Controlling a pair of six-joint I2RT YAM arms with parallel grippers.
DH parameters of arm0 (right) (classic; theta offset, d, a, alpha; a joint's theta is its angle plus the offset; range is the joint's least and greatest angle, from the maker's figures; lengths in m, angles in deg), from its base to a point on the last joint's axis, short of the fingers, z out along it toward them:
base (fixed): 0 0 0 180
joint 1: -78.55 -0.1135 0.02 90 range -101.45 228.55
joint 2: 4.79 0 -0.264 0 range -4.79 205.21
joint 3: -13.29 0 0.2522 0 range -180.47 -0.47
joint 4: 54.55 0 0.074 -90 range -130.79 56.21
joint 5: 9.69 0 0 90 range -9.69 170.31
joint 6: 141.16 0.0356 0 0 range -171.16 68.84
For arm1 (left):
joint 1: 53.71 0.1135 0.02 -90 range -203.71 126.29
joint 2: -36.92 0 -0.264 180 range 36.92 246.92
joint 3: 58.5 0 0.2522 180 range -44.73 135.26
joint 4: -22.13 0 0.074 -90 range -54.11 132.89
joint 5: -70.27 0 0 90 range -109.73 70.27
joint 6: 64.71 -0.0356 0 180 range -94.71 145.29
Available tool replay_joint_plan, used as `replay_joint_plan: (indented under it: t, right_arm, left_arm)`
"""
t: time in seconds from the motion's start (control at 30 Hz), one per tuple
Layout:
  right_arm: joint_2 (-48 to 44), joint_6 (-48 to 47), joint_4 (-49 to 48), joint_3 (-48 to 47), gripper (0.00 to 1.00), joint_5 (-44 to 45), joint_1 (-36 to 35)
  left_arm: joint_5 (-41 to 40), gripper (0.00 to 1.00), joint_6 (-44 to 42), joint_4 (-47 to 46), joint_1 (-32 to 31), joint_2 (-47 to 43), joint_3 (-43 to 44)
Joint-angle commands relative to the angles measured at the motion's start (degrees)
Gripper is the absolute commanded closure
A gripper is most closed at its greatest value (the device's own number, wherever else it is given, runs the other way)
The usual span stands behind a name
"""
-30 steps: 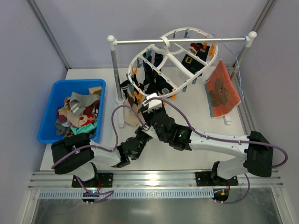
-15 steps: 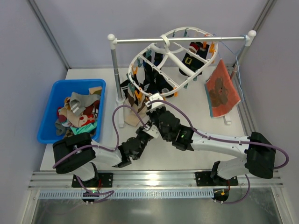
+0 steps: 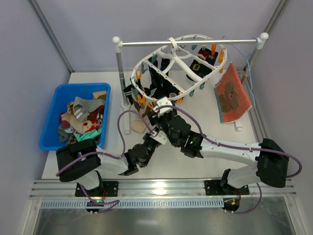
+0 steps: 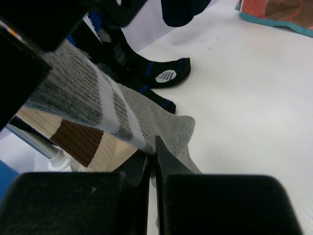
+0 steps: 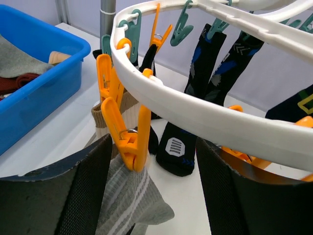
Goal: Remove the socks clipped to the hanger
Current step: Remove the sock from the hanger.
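The white oval hanger [image 3: 178, 63] hangs from the rail with several dark socks [image 3: 159, 81] clipped to it. In the right wrist view its rim [image 5: 195, 112] crosses above my fingers. My right gripper [image 5: 154, 186] is open, its fingers either side of an orange clip [image 5: 128, 142] that holds a grey striped sock [image 5: 127, 200]. My left gripper [image 4: 152, 159] is shut on the lower edge of that grey sock [image 4: 98, 107]. A black sock with a grey logo [image 4: 166, 76] hangs just behind. From above, both grippers sit under the hanger's near-left rim, the left [image 3: 155, 133] and the right [image 3: 161, 104].
A blue bin [image 3: 73, 87] with several loose socks stands at the left. The white-and-grey rail stand [image 3: 119, 73] carries the hanger. An orange-red flower cloth [image 3: 232, 95] hangs at the right on a thin blue wire hanger. A brown-and-cream sock [image 4: 83, 142] hangs beside the grey one.
The hanger has swung and tilted a little, its near rim dropping toward the left. My right gripper has barely moved under the rim. The left arm has barely moved.
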Motion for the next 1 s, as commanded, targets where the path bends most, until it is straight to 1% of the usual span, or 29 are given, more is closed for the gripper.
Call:
replay_joint_plan:
  t: [0.0, 0.3, 0.57, 0.97]
  right_arm:
    - [0.22, -0.49, -2.96, -0.29, 0.30, -2.22, 0.07]
    - [-0.92, 0.91, -5.68, 0.93, 0.29, -5.91, -0.02]
    - [-1.54, 0.21, -9.11, 1.46, 0.29, -8.11, 0.07]
    - [-0.39, -2.25, -17.02, 2.17, 0.29, -9.25, -0.02]
  left_arm:
    - [0.01, 1.00, -0.09, -6.98, -0.22, -0.05, 2.58]
    - [0.01, 1.00, 0.08, -7.07, -0.22, 0.13, 2.58]
    - [0.27, 1.00, 0.26, -6.89, -0.22, 0.66, 2.93]
    - [0.45, 1.00, 0.44, -6.80, -0.31, 1.18, 3.19]
